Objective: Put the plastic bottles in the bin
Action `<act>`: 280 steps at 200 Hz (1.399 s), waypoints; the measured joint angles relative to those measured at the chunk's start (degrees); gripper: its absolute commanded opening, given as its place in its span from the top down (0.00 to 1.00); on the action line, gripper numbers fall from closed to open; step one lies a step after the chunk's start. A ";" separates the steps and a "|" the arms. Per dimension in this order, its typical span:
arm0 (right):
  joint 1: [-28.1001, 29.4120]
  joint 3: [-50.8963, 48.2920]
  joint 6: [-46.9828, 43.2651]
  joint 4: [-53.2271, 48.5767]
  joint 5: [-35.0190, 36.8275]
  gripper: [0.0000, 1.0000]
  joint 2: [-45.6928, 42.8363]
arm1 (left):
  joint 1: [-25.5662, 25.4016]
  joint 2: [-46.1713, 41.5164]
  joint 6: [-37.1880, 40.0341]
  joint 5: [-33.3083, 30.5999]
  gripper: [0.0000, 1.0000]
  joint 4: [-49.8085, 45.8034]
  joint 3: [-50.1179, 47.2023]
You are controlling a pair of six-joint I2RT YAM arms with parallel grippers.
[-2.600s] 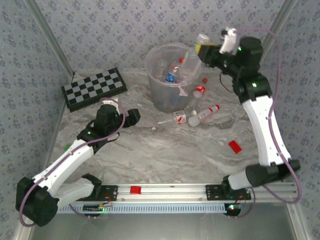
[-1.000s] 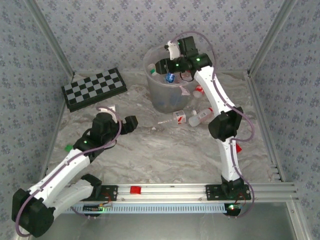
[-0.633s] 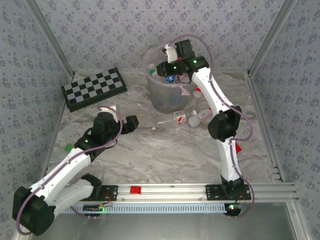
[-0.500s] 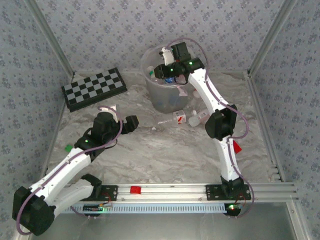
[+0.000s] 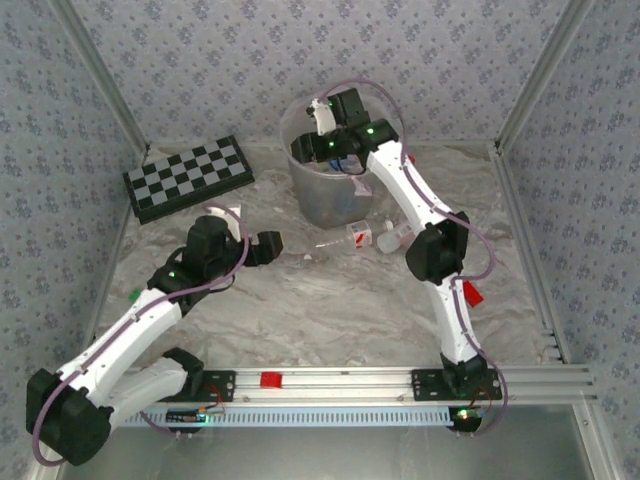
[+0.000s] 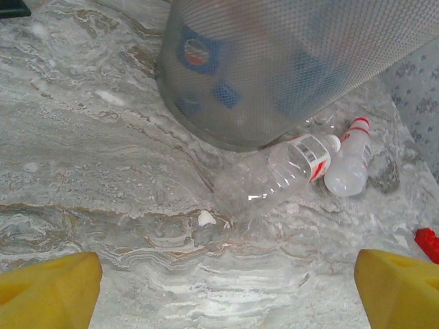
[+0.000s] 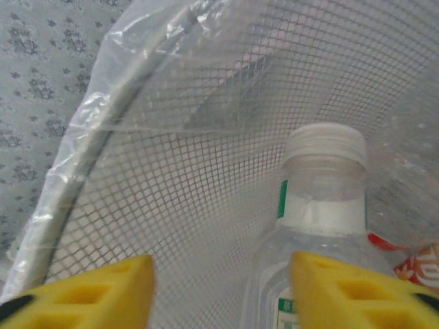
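The bin [image 5: 322, 195], a whitish mesh-walled basket with a clear liner, stands at the back of the table. My right gripper [image 5: 308, 150] reaches down inside it. In the right wrist view, that gripper [image 7: 219, 295] is open. A clear bottle with a white cap [image 7: 322, 219] stands against its right finger [image 7: 363, 295], apart from the left one. Two plastic bottles [image 5: 360, 235] [image 5: 397, 236] lie at the bin's foot. My left gripper [image 5: 273, 242] hovers open to their left. Its wrist view shows a crushed red-labelled bottle [image 6: 285, 170], a red-capped bottle [image 6: 348, 168] and the bin [image 6: 288, 62].
A black-and-white chessboard [image 5: 185, 177] lies at the back left. A red block [image 5: 470, 293] sits right of the right arm, and another red piece [image 5: 270, 379] rests on the front rail. A small green cap [image 5: 135, 294] lies near the left wall.
My right arm swung left from beside the bin, carrying a bottle, and went down inside it. Its jaws now stand apart. The left gripper shifted slightly toward the bottles.
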 measured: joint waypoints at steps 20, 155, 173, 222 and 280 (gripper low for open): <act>-1.16 0.00 1.77 -0.76 0.68 0.13 -2.32 | -0.92 0.48 1.42 0.39 0.04 -0.26 0.09; -23.34 -57.61 12.87 10.64 16.74 0.02 -53.88 | -4.48 12.02 6.32 2.19 0.03 1.84 3.61; -27.69 -64.43 15.45 11.45 17.53 0.06 -54.69 | -3.96 13.70 6.14 4.57 0.03 4.07 3.93; -32.89 -81.48 23.26 18.27 13.92 0.23 -50.56 | -3.23 21.51 6.29 9.35 0.02 5.97 8.61; -30.99 -84.70 28.94 28.02 11.47 0.29 -39.15 | -3.15 23.41 6.86 10.82 0.01 6.80 10.10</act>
